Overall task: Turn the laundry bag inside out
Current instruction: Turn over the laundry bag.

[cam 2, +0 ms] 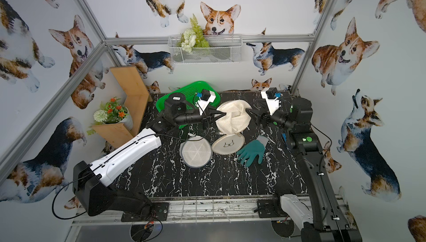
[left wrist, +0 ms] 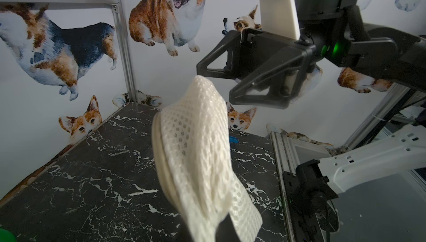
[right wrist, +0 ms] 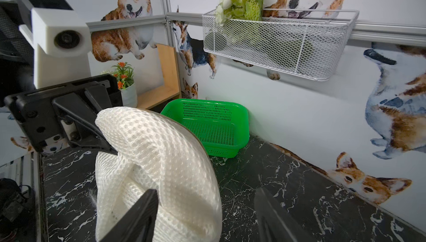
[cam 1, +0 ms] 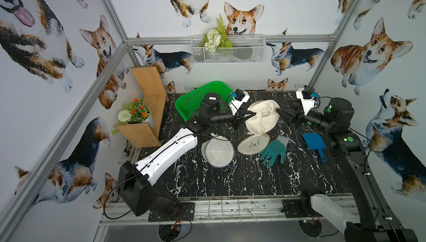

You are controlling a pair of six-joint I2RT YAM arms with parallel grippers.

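Cream waffle-mesh cloth laundry bag (cam 1: 260, 116), smooth marble-look table (cam 1: 242, 178), perforated green plastic basket (cam 1: 193, 101), white metal wire basket (cam 1: 242, 54)

No legible txt, brand or no. is seen. A white label (cam 1: 211, 98) on the left arm is too blurred to be read. An eyeglasses pictogram (cam 1: 254, 144) is drawn on a round cream disc (cam 1: 246, 149).

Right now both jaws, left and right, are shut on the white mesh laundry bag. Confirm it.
Only the left jaws are shut on the laundry bag; the right jaws stand open, as the right wrist view shows.
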